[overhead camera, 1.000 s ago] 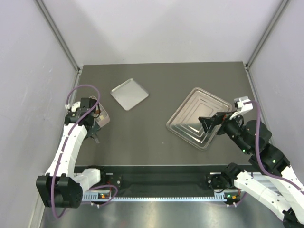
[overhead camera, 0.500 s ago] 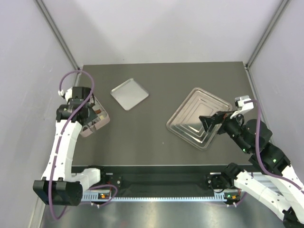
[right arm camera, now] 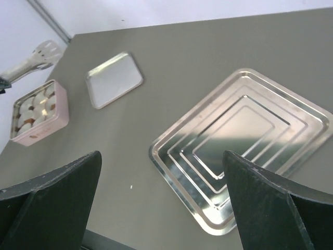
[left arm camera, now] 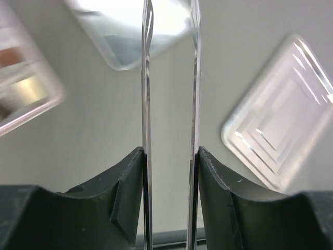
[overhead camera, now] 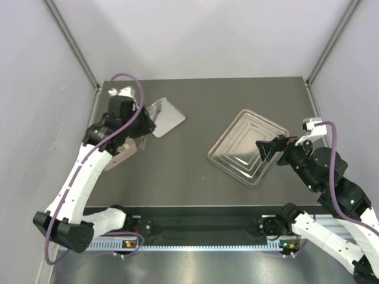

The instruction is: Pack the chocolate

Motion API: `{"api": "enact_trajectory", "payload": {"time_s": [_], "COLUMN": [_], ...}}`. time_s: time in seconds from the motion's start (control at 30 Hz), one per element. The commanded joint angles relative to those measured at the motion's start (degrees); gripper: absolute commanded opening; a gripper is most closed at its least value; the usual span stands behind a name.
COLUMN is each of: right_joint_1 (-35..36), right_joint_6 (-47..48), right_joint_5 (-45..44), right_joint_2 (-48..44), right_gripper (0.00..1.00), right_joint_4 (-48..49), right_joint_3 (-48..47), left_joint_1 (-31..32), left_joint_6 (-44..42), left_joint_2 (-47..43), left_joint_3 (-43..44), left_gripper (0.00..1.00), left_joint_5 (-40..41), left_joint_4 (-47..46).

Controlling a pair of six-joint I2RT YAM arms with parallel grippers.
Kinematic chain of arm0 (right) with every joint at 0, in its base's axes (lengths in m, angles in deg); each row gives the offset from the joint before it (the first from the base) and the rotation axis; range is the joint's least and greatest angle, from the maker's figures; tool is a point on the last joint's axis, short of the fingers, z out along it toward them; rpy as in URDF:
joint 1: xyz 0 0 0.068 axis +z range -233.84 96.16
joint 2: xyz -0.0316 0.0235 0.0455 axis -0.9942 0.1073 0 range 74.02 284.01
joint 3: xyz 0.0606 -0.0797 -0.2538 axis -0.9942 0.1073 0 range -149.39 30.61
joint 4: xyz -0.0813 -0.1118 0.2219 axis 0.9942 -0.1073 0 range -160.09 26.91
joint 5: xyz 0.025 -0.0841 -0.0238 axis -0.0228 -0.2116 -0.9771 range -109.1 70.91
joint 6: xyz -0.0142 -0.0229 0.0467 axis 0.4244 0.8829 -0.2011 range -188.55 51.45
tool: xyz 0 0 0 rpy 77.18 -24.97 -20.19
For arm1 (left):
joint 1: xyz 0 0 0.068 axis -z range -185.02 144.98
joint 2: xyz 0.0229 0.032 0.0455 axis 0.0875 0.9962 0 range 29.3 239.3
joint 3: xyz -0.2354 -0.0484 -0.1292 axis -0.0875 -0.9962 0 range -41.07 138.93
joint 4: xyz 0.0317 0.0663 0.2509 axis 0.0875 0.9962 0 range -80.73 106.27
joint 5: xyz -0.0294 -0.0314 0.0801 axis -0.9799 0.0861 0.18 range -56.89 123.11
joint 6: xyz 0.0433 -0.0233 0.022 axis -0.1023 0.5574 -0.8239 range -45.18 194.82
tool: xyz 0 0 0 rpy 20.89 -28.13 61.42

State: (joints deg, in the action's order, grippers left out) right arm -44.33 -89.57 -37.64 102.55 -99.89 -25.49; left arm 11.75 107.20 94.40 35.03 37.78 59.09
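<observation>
- Chocolate (right arm camera: pixel 32 108), brown and cream pieces, sits in a pink box (right arm camera: pixel 54 121) at the left of the table (right arm camera: pixel 208 52).
- Left gripper (left arm camera: pixel 170 152) clamps tongs (left arm camera: pixel 146 78), their blades narrowly apart. The box lies left of the blades, outside them. The blade tips overlap a lid (left arm camera: pixel 117 36).
- Right gripper (right arm camera: pixel 161 159) has its jaws wide apart over a tray (right arm camera: pixel 234 135), well apart from the box.

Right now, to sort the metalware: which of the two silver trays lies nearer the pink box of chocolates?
The small flat tray, beside the pink box with a narrow gap; the large stepped tray lies well apart from it.
</observation>
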Motion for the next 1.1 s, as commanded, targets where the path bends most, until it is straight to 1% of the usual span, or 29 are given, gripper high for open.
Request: {"api": "enact_trajectory", "payload": {"time_s": [0.0, 0.1, 0.17, 0.2, 0.27, 0.33, 0.37, 0.4, 0.5, 0.63, 0.73, 0.87, 0.97, 1.07], "right_joint_1": [0.92, 0.92, 0.92, 0.92, 0.84, 0.92, 0.92, 0.92, 1.01, 0.92, 0.84, 0.92, 0.92, 0.92], "right_joint_6": [-2.01, -2.45, -3.15, -3.33, -3.68, -4.29, -4.73, -5.0, -6.92, -8.6, -9.39, -9.48, -9.74, -9.57], "right_joint_5": [-4.12, -6.58, -9.12, -9.92, -12.38, -13.27, -13.71, -13.71, -12.93, -11.25, -10.46, -9.58, -9.32, -8.7], "right_joint_2": [1.35, 1.35, 1.44, 1.35, 1.52, 1.96, 2.22, 2.92, 4.68, 6.27, 7.15, 7.5, 7.76, 9.25], "right_gripper": [1.0, 1.0, 1.0, 1.0, 1.0, 1.0, 0.99, 1.0, 1.0, 1.0, 1.0, 1.0, 1.0, 1.0], "right_joint_4": [-3.28, -4.68, -5.47, -6.26, -6.97, -7.76, -7.94, -8.55, -9.61, -11.27, -12.07, -12.51, -12.51, -12.25], "right_joint_3": [-2.88, -2.7, -2.53, -2.61, -3.23, -3.76, -4.11, -4.2, -4.46, -4.11, -4.28, -4.64, -4.11, -3.67], "left_joint_1": [7.1, 10.81, 12.13, 12.58, 13.45, 14.25, 14.34, 14.51, 14.95, 15.74, 17.67, 22.14, 24.96, 26.9], "left_joint_6": [-0.83, -1.44, -2.93, -3.55, -5.82, -6.28, -6.45, -6.54, -5.84, -4.26, -3.73, -3.11, -2.76, -1.97], "left_joint_2": [2.74, 5.99, 7.66, 9.15, 10.22, 10.84, 10.75, 10.92, 10.58, 10.4, 11.89, 14.87, 17.68, 19.44], "left_joint_3": [-2.52, -5.6, -7.44, -7.89, -9.38, -10.87, -13.14, -14.21, -18.25, -23.7, -26.43, -27.31, -26.18, -24.16], "left_gripper": [0.48, 0.5, 0.51, 0.51, 0.51, 0.52, 0.52, 0.52, 0.53, 0.55, 0.55, 0.58, 0.6, 0.63], "left_joint_5": [-1.51, -0.63, -1.41, -2.81, -3.09, -3.86, -5.18, -6.67, -6.43, -6.25, -3.45, -0.36, 1.3, 5.52], "left_joint_4": [-11.32, -16.76, -19.57, -20.55, -21.96, -24.5, -25.9, -27.66, -29.34, -34.08, -35.06, -35.06, -33.83, -30.41]}}
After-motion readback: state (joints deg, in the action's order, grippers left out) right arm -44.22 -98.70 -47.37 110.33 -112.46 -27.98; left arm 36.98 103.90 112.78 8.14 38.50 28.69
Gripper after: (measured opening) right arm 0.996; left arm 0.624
